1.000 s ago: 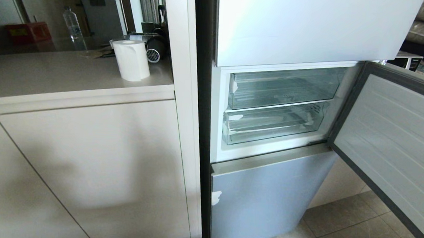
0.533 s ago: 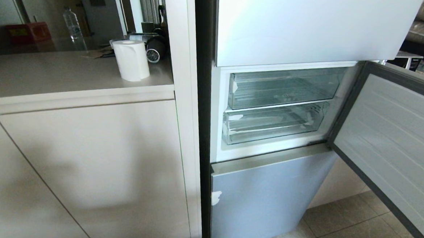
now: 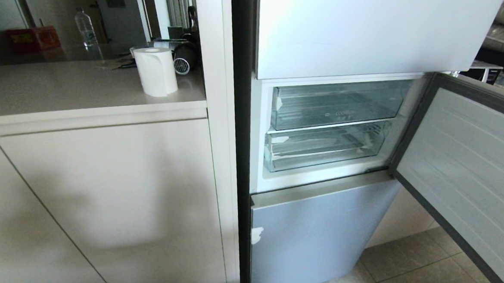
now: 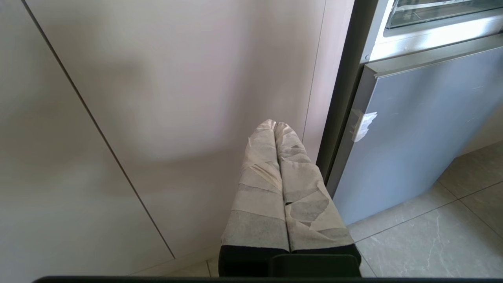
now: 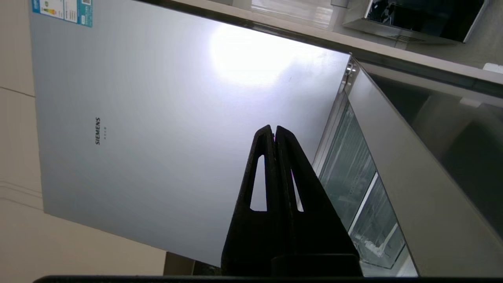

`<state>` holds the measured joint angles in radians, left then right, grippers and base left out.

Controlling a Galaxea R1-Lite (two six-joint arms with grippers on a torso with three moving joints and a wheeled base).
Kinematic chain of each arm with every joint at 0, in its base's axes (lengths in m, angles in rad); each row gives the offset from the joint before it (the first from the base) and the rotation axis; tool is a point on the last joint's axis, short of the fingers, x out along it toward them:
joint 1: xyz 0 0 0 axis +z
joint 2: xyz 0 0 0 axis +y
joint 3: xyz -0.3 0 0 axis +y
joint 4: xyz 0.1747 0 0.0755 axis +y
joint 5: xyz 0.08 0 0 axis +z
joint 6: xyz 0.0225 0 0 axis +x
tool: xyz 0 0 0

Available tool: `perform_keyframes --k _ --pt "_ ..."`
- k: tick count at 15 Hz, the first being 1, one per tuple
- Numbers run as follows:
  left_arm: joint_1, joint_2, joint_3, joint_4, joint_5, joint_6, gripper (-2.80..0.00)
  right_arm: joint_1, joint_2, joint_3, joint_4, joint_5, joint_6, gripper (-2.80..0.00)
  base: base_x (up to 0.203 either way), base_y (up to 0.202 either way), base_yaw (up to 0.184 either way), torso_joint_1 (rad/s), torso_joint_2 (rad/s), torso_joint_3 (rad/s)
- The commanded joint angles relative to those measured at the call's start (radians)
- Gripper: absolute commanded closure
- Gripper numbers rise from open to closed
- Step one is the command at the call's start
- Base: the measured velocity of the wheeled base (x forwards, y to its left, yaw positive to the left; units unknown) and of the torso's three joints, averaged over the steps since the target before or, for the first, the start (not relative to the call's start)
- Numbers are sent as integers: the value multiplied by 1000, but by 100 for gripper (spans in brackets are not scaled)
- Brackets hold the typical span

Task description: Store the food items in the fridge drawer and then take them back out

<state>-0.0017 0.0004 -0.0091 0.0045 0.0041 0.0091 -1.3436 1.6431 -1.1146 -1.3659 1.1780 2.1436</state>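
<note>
Fridge (image 3: pixel 369 35) standing right of a pale cabinet (image 3: pixel 103 185), middle door (image 3: pixel 470 170) swung wide open toward the right; two clear bins stacked in the open compartment, both pushed in: taller tray (image 3: pixel 336 103) above, fridge drawer (image 3: pixel 325 146) below it, just over the shut blue-grey lower door (image 3: pixel 316 239); nothing red or round visible in either bin, so cannot tell where the tomato piece is; table (image 3: pixel 65 88) topping the cabinet, carrying a white paper roll (image 3: pixel 155 71) near its right edge, close to the front; clear bottle (image 3: pixel 86 29) and red box (image 3: pixel 33 38) back toward the far left corner, dark round appliance (image 3: pixel 185 58) at the far right corner behind the roll

Neither arm seen from the head; left tool (image 4: pixel 275 125) wrapped in pale tape, fingers (image 4: pixel 259 188) pressed together with nothing between, hanging low before the cabinet front beside the lower door, above grey floor tiles (image 4: pixel 432 243); right tool (image 5: pixel 274 129) black, fingers (image 5: pixel 259 220) together and empty, raised in front of the glossy upper door (image 5: pixel 157 118), clear bins (image 5: pixel 353 184) off to one side of it, apart from both
</note>
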Motion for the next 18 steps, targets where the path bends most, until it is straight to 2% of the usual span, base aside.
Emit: perform_keyframes --k 1,4,5,7,9,11,13,14,18 --pt "0 0 0 0 0 0 0 0 -12 -40 -12 -19 22 0 0 0 0 0 0 0" --pt "0 0 0 0 0 0 0 -5 -21 -87 -12 -133 54 0 0 0 0 0 0 0" --pt "0 0 0 0 0 0 0 -11 -39 -86 -11 -150 70 0 0 0 0 0 0 0" --pt "0 0 0 0 0 0 0 -75 -74 -85 10 -138 137 0 0 0 0 0 0 0" --pt "0 0 0 0 0 0 0 -175 -125 -103 94 -41 199 0 0 0 0 0 0 0" --pt "0 0 0 0 0 0 0 -277 -178 -156 246 145 218 0 0 0 0 0 0 0" --pt "0 0 0 0 0 0 0 -333 -228 -193 369 302 221 0 0 0 0 0 0 0" --pt "0 0 0 0 0 0 0 -357 -255 -188 384 346 222 0 0 0 0 0 0 0" --pt "0 0 0 0 0 0 0 -519 -291 -149 375 352 209 0 0 0 0 0 0 0"
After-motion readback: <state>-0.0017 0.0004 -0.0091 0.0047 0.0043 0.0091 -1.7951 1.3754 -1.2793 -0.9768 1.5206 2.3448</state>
